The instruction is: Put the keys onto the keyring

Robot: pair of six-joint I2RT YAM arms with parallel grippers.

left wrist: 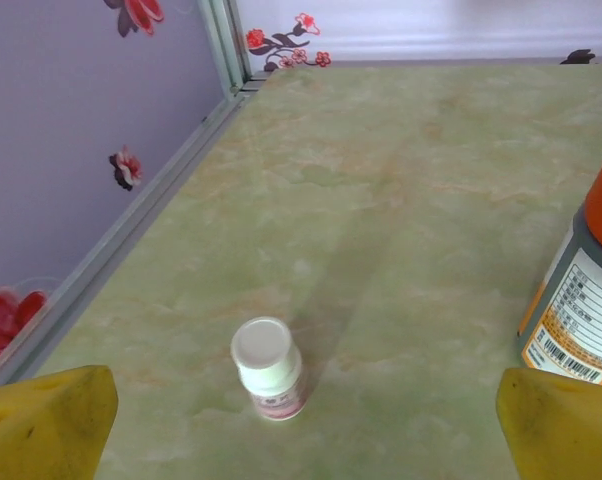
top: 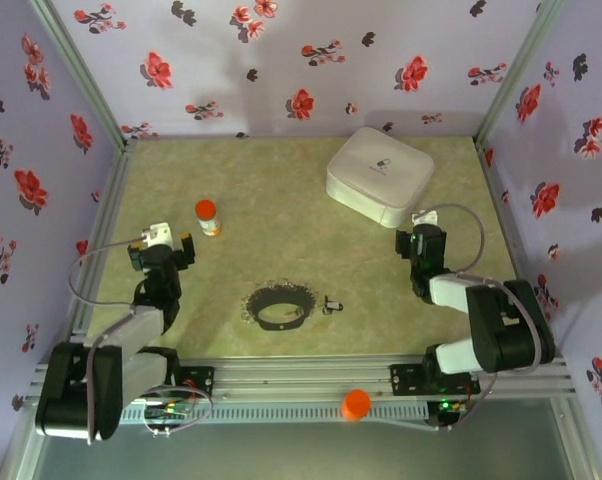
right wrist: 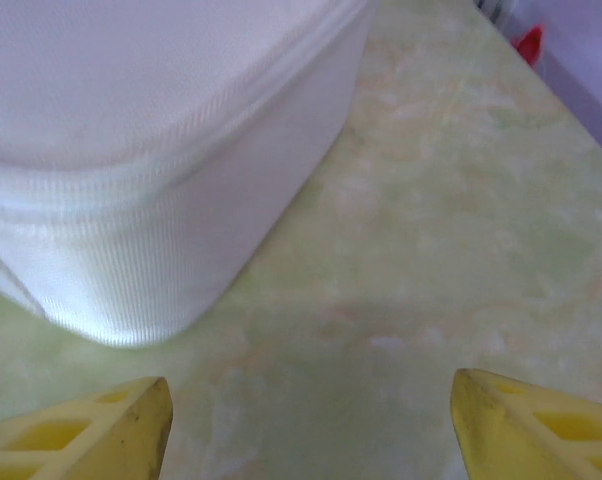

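Yellow fingertips (left wrist: 43,420) of the left jaws stand spread wide at the 2 lower corners of the left wrist view, pinching nothing. Just ahead of the gap between them, a small white-capped bottle (left wrist: 268,368) stands upright on the green marbled worktop (left wrist: 401,200). An orange-capped vial (left wrist: 579,290) stands upright off to the right. From above, these jaws sit near the worktop's left edge, with the vial (top: 208,216) just to their right.

The right jaws are likewise spread and empty, their yellow fingertips (right wrist: 81,430) low in the right wrist view. They face a rounded corner of the white box (right wrist: 151,150), near it but apart. From above, these jaws sit near the right edge and the box (top: 379,175) lies toward the far right corner.

The keyring (top: 281,305), a dark bead chain, lies in a floppy loop near the middle of the near edge, well apart from both jaws. The keys (top: 331,305) lie just beside its right side, too small to tell apart; whether they touch the chain I cannot tell
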